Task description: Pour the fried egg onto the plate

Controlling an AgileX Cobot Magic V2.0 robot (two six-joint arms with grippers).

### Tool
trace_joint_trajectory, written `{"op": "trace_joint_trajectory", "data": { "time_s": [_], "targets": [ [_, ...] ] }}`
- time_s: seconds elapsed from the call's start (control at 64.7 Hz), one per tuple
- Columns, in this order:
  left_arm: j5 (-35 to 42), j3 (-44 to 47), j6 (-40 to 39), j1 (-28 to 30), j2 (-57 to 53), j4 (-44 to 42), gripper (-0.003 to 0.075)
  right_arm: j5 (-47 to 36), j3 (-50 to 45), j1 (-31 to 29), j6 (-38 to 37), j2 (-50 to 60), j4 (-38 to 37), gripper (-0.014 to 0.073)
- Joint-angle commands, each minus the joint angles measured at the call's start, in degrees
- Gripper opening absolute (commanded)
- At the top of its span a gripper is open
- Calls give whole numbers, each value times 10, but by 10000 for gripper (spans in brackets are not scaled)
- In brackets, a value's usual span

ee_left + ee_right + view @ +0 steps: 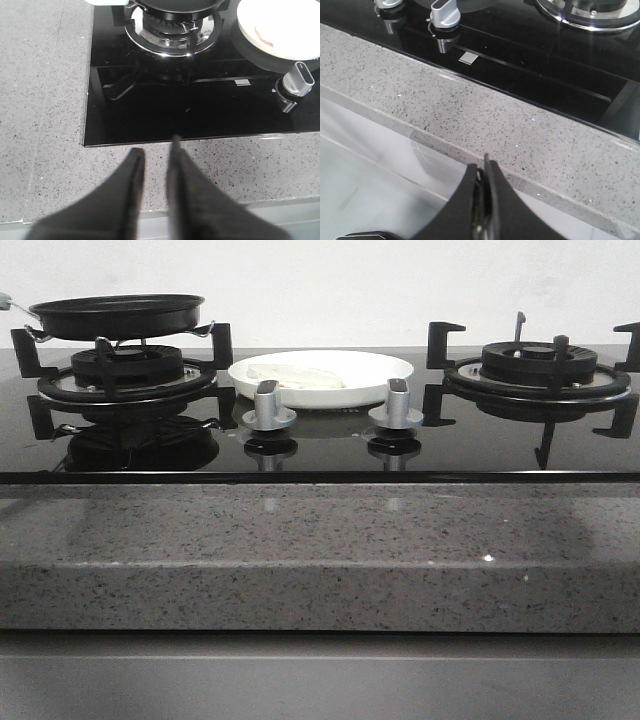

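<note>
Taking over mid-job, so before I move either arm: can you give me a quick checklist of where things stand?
1. Egg on plate: ok, lies inside the rim.
2. Pan on left burner: ok, sitting on it.
3. Pan empty: cannot tell, inside hidden.
4. Left fingers: ok, slightly apart, holding nothing, over the counter.
5. Right fingers: ok, closed, holding nothing, over the counter edge.

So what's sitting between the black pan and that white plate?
Nothing loose. In the front view, only the left burner's black grate arm and bare black glass cooktop separate the pan from the plate; the two knobs sit nearer the front.
</note>
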State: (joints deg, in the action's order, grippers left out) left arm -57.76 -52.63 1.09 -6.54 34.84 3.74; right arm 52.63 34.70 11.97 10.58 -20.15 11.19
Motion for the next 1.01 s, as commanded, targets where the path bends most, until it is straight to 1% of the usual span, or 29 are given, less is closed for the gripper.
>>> {"op": "trace_joint_trajectory", "data": {
  "time_s": [0.0,0.495,0.572,0.634,0.711,0.82,0.851,0.881,0.943,0.99],
  "targets": [
    [41,-13,-5,-5,1,8,-19,-31,14,-2,6,-5,0,-68],
    [41,-13,-5,-5,1,8,-19,-30,14,-2,6,-5,0,-68],
    [64,5,-5,-7,-9,10,-19,-30,14,-2,6,-5,0,-68],
    [99,29,-5,-2,-28,0,-19,-30,14,-2,6,-5,0,-68],
    [161,72,-5,9,-57,-14,-19,-30,14,-2,6,-5,0,-68],
    [281,164,-5,28,-116,-16,-19,-30,14,-2,6,-5,0,-68],
    [329,212,-5,38,-147,-12,-19,-30,14,-2,6,-5,0,-68],
    [364,239,-5,43,-165,-5,-19,-30,14,-2,6,-5,0,-68],
    [416,298,-5,53,-204,6,-19,-30,14,-2,6,-5,0,-68],
    [439,332,-5,58,-224,13,-19,-30,14,-2,6,-5,0,-68]
  ]
}}
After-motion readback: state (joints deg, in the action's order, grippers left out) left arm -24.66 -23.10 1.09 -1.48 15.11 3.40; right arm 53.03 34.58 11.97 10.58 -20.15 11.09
